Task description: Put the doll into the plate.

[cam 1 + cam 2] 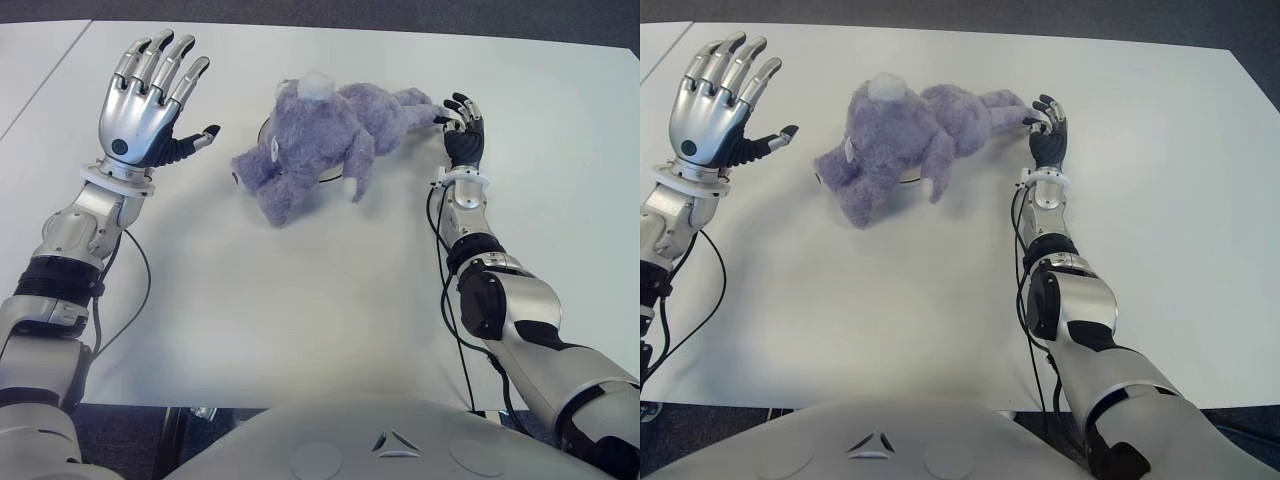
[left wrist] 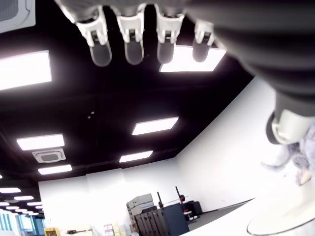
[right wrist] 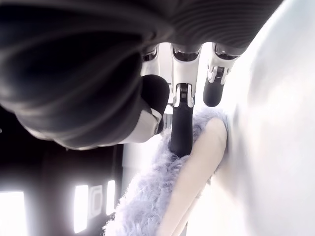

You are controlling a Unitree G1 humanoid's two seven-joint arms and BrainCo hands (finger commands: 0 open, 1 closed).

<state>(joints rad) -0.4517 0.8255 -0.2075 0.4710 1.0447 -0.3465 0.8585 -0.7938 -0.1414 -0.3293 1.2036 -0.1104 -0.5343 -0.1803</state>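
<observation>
The right hand's fingertips (image 3: 181,132) press into the fur at the end of the doll's leg, the thumb close alongside, so it reads as a light pinch on that limb, not a full grasp. That right hand (image 1: 463,128) sits at the doll's far-right tip, palm facing back toward me.

The purple plush doll (image 1: 320,145) sprawls across the white table (image 1: 300,320), head toward the robot's left, one leg stretched out to the right hand. Under its body a thin dark rim peeks out, which I take to be the plate (image 1: 330,178); most of it is hidden by the fur.

The left hand (image 1: 148,100) is raised to the doll's left, well apart from it, fingers spread and holding nothing.

To my eye the job is nearly done: the body lies over the plate, though head and legs spill past the rim. What seems left is letting go of the leg.
</observation>
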